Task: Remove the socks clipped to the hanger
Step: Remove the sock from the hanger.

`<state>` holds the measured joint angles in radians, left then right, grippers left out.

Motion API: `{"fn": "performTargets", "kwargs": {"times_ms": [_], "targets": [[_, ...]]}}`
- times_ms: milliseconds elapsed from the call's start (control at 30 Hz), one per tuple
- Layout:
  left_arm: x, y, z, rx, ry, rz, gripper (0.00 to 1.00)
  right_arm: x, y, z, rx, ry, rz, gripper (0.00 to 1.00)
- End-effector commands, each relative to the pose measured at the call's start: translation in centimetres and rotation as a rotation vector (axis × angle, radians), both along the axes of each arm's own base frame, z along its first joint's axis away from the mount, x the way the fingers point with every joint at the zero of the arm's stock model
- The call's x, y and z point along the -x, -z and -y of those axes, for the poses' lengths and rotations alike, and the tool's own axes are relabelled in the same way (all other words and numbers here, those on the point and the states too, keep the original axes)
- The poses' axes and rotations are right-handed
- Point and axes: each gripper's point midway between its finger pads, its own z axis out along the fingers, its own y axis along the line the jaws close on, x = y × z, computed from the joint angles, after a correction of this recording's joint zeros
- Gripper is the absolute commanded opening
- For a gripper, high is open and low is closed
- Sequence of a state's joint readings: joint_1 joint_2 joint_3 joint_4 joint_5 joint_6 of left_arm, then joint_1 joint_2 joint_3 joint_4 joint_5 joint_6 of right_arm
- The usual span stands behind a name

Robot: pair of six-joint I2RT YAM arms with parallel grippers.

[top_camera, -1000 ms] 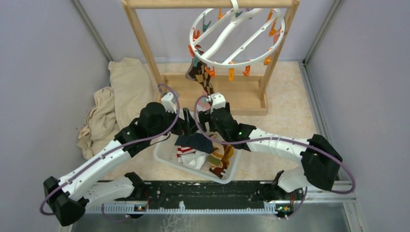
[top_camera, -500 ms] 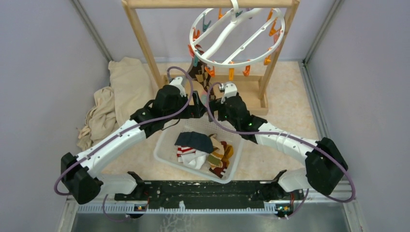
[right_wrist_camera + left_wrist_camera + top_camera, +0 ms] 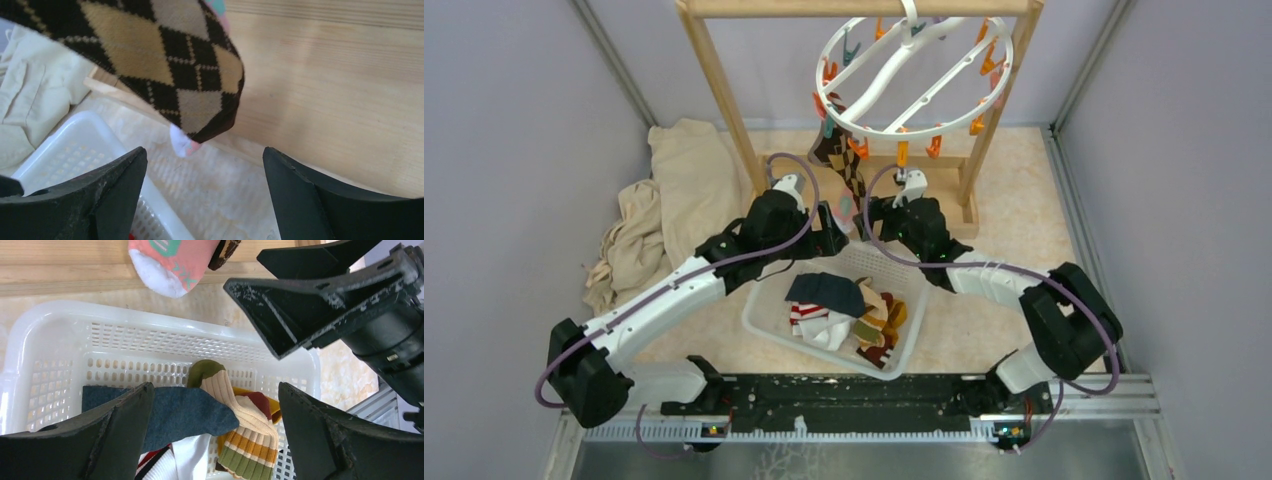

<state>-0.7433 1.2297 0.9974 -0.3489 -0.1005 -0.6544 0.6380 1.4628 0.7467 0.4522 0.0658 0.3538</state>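
Up to the hanger (image 3: 914, 75), off the basket (image 3: 764, 325) where a navy sock (image 3: 824, 292) lay, the left gripper (image 3: 214, 390) and right gripper (image 3: 202, 152) had been brought, both spread and empty. The argyle sock (image 3: 165, 65) and pink sock (image 3: 170, 260), still clipped, were judged next to be pulled.

The brown argyle sock (image 3: 165, 65) is a soft, matt knitted cloth. The white perforated rectangular basket (image 3: 150, 340) is smooth, faintly glossy plastic, as is the white round drying ring (image 3: 874, 130). The pale wooden frame base (image 3: 325, 90) is bare, matt wood with fine straight grain.
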Motion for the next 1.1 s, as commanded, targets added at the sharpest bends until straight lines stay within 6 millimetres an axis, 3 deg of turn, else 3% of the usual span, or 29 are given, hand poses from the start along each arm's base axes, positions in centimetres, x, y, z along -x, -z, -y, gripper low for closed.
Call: {"fn": "performTargets", "kwargs": {"times_ms": [0, 333, 567, 700, 867, 1000, 1033, 1067], "targets": [[0.4, -0.4, -0.7, 0.009, -0.019, 0.006, 0.99, -1.5, -4.5, -0.8, -0.189, -0.017, 0.133, 0.85], [0.9, -0.1, -0.9, 0.011, -0.023, -0.017, 0.99, -1.7, -4.8, -5.6, -0.317, -0.265, 0.113, 0.79], [1.5, 0.2, -0.2, 0.036, -0.003, -0.069, 0.99, -3.6, -5.0, -5.3, -0.302, -0.190, 0.106, 0.77], [2.0, 0.4, -0.7, 0.052, -0.014, -0.066, 0.99, -4.6, -5.8, -4.9, -0.285, -0.141, 0.115, 0.61], [1.9, 0.4, -1.1, 0.035, -0.019, -0.053, 0.99, -4.1, -7.0, -4.1, -0.284, -0.131, 0.147, 0.38], [1.8, 0.7, -0.6, 0.038, 0.000, -0.056, 0.99, -3.3, -7.4, -3.4, -0.264, -0.126, 0.157, 0.06], [1.8, 0.8, -0.4, 0.041, 0.006, -0.058, 0.99, -3.2, -7.4, -3.2, -0.259, -0.122, 0.158, 0.00], [1.8, 0.8, -0.2, 0.046, 0.013, -0.058, 0.99, -3.0, -7.4, -3.0, -0.255, -0.120, 0.158, 0.00]]}}
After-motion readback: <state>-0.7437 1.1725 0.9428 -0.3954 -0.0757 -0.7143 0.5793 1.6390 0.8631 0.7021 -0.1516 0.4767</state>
